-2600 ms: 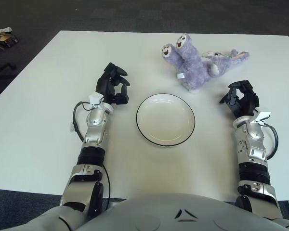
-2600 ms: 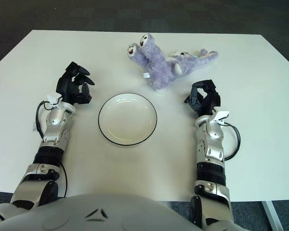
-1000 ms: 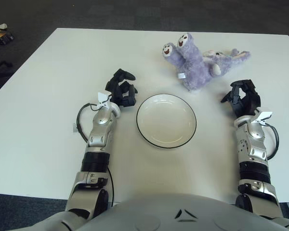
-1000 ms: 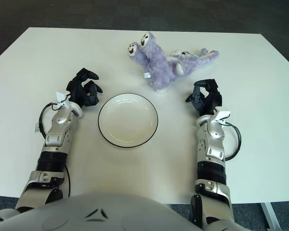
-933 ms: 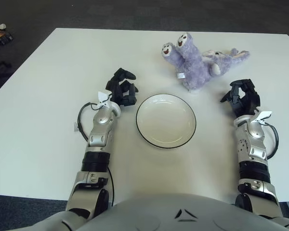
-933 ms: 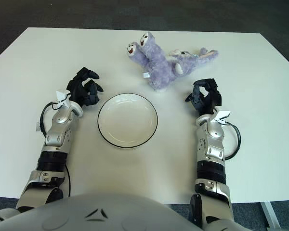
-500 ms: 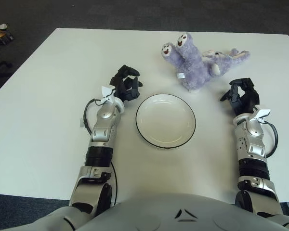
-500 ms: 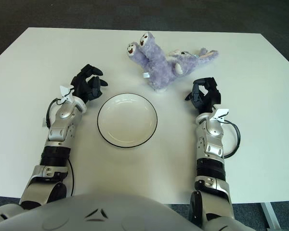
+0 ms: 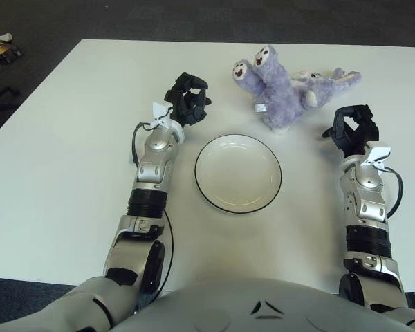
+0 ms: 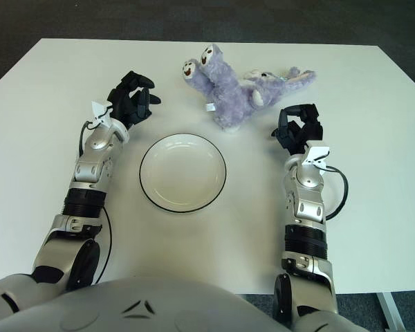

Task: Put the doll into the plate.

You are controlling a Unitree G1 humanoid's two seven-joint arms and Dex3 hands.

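Note:
A purple plush doll (image 9: 280, 88) lies on its back at the far side of the white table, feet up and to the left, ears trailing right. An empty white plate (image 9: 238, 172) with a dark rim sits in the middle, just in front of it. My left hand (image 9: 187, 104) hovers left of the doll and beyond the plate's left edge, fingers loosely curled, holding nothing. My right hand (image 9: 351, 128) is right of the plate and just below the doll's ears, fingers relaxed and empty.
The white table (image 9: 69, 124) stretches wide on both sides, with dark carpet beyond its far edge. A small dark object (image 9: 0, 54) lies on the floor at the far left.
My left hand has moved forward and to the right, from beside the plate's left rim toward the doll. My right hand has risen slightly toward the doll. Doll and plate have not moved.

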